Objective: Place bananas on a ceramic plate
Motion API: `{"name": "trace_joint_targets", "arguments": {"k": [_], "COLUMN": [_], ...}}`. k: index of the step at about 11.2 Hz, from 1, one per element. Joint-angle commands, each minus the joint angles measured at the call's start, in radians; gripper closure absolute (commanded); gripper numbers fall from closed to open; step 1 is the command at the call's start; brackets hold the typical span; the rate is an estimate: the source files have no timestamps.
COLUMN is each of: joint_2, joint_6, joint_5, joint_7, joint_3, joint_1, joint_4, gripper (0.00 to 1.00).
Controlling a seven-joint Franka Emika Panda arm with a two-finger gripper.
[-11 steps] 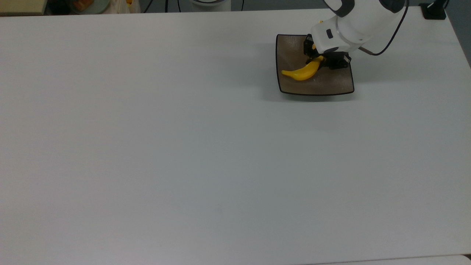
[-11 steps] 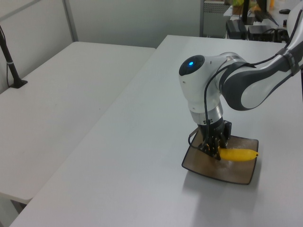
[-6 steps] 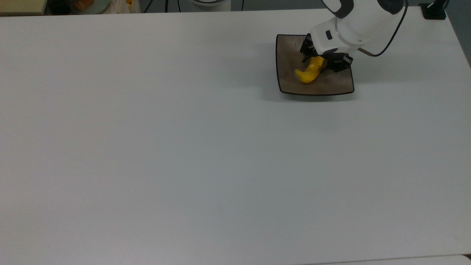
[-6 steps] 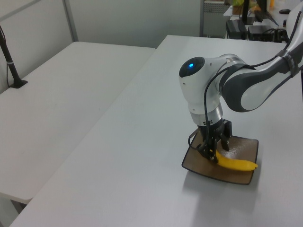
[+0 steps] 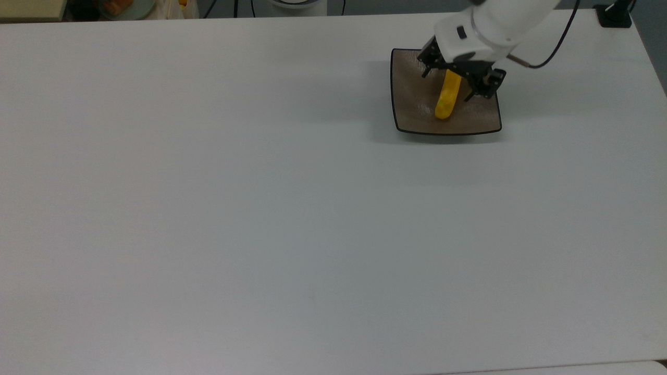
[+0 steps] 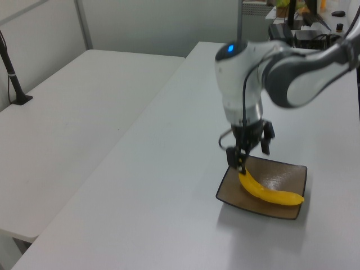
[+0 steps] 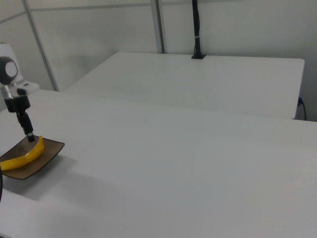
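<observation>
— On the white bench [image 5: 260, 208], near the far right corner in the top view, what is there?

— A square brown ceramic plate [image 5: 411, 112] with a thin black rim; a yellow banana [image 5: 447, 96] lies in its dished centre; in the top view the fruit runs roughly from the far side toward the near side of the plate.

— And from the side?

— In the left view the banana [image 6: 269, 192] curves across the plate [image 6: 284, 174], one end low toward the left view's right, the other end raised toward the gripper [image 6: 250, 151]; in the right view the banana [image 7: 25, 154] rests on the plate [image 7: 49, 151] at the right view's far left edge.

— Where is the gripper itself?

— Above the plate's far part; in the top view the gripper [image 5: 456, 73] sits over the banana's upper end; in the right view the gripper [image 7: 27, 131] points straight down, its tip just at the banana's raised end.

— Are the fingers on it?

— They stand apart; in the left view one black finger is next to the banana's stem end and the other is off to the side; whether the near one touches the fruit, I cannot tell.

— Anything else?

— A black cable [image 5: 547, 57] loops off the white arm [image 5: 495, 26]; a second white table [image 6: 73, 107] stands beside the bench.
</observation>
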Motion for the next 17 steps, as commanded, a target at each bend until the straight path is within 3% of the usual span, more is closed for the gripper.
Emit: {"name": "trace_joint_targets", "arguments": {"k": [1, 5, 8, 12, 15, 17], "joint_2": [-0.134, -0.330, -0.419, -0.421, -0.417, -0.415], "joint_6": [-0.119, -0.231, -0.256, -0.238, -0.129, -0.097], "joint_5": [0.002, 0.020, 0.113, 0.123, 0.131, 0.186], "joint_7": [-0.050, -0.194, -0.403, -0.722, -0.999, -1.111], "joint_3": [0.003, -0.006, -0.035, -0.168, -0.220, -0.236], "joint_1": [-0.060, -0.180, -0.310, -0.315, -0.311, -0.312], "joint_4": [0.007, 0.010, 0.011, 0.010, -0.016, -0.016], "gripper": [0.00, 0.00, 0.00, 0.00, 0.00, 0.00]}}
